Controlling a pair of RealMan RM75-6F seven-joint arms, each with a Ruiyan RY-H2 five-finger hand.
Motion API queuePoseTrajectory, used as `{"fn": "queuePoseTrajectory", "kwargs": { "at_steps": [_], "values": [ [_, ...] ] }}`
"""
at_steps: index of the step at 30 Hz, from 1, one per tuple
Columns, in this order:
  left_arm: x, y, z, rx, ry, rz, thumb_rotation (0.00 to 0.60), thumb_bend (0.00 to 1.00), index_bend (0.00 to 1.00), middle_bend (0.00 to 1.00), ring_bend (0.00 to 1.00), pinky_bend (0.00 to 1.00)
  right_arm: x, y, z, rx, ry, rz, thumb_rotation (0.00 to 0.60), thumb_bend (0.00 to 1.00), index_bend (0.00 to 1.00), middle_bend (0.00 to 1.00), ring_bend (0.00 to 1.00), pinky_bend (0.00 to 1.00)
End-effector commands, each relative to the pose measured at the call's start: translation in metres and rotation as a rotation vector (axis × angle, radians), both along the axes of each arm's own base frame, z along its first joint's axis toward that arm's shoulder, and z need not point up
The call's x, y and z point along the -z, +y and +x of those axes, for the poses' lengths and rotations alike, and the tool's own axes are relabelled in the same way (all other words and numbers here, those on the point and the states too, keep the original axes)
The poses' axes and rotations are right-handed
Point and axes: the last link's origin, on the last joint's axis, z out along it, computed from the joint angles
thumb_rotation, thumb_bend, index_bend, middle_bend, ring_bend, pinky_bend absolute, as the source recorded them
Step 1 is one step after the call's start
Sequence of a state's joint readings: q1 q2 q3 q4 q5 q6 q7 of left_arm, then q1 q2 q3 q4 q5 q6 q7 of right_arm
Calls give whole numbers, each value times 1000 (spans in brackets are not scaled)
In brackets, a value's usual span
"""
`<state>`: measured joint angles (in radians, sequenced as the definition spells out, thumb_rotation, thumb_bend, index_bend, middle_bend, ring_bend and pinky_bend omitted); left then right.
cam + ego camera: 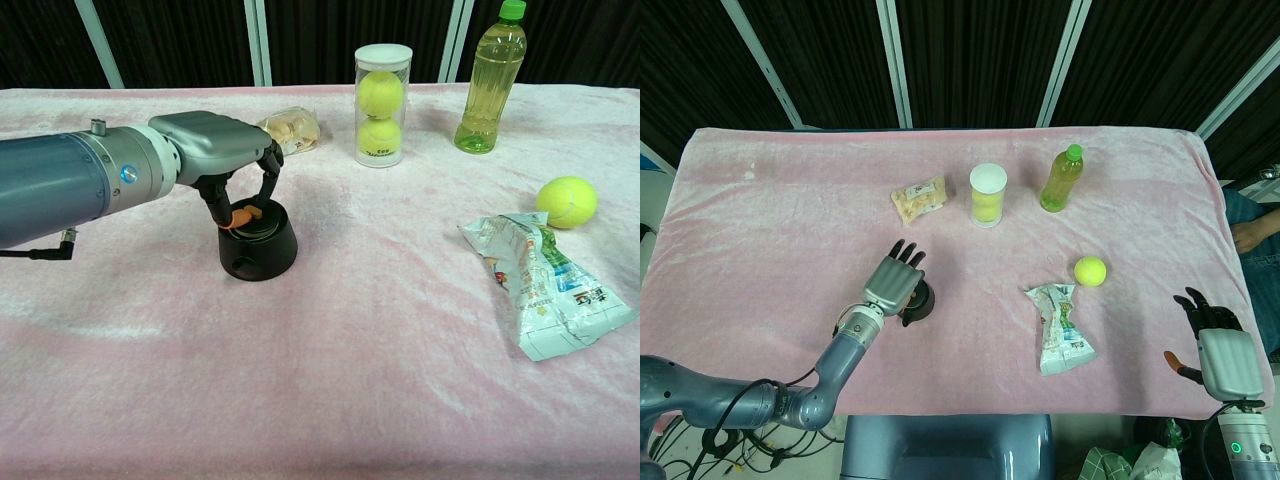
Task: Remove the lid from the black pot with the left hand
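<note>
Fingertips (pixel 243 213) of my left hand (pixel 215 150) pinch the lid (pixel 254 219) atop the black pot (pixel 258 250) near the table's front-left, right hand (pixel 1225 355) idle and open, and a shallow grip could slip or drag the pot along.

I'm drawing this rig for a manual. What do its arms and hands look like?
Both hands have a silver-grey, boxy back and black fingers: the left hand, with orange fingertip pads, and the right hand. The left arm is a blue-grey cylinder with a blue dot and a black cable at its base.
</note>
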<state>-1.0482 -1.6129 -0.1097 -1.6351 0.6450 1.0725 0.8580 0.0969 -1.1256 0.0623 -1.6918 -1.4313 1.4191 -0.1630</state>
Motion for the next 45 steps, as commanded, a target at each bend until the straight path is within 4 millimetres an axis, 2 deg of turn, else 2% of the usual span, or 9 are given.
{"fn": "queuePoseTrajectory", "kwargs": {
  "at_steps": [1,6,9,13,18,20,26,38,45],
  "values": [
    [-9,0,6,4,-48,13,600,431,548,133,0,0,0,0,0,0,0,-1,600,112,193,111,279,213],
    [-29,-1,15,10,-127,29,600,431,554,141,0,0,1,0,0,-2,2,2,600,113,193,111,279,213],
    [-42,-3,13,15,-136,42,600,431,558,144,0,0,1,1,0,-3,2,3,600,113,193,111,279,213],
    [-67,-4,-16,-20,-68,100,600,431,560,142,0,0,-1,1,-1,0,0,-1,600,112,193,111,279,213],
    [-80,-4,-64,-128,-19,119,600,431,562,140,0,0,-1,1,-1,1,2,0,600,113,193,111,279,213],
    [-79,-4,-81,-168,-19,99,600,430,563,139,0,0,-1,1,-1,1,6,-1,600,113,193,111,279,213],
    [-66,2,-98,-184,-42,54,600,431,564,141,0,0,-1,1,-1,4,13,-7,600,113,193,111,279,213],
    [-28,21,-103,-127,-6,33,600,415,552,140,0,0,-1,1,-1,1,11,-1,600,113,193,111,279,213],
    [-11,25,-100,-124,19,21,600,317,460,126,0,0,-1,2,-1,-2,8,4,600,113,193,111,279,213]
  ]
}}
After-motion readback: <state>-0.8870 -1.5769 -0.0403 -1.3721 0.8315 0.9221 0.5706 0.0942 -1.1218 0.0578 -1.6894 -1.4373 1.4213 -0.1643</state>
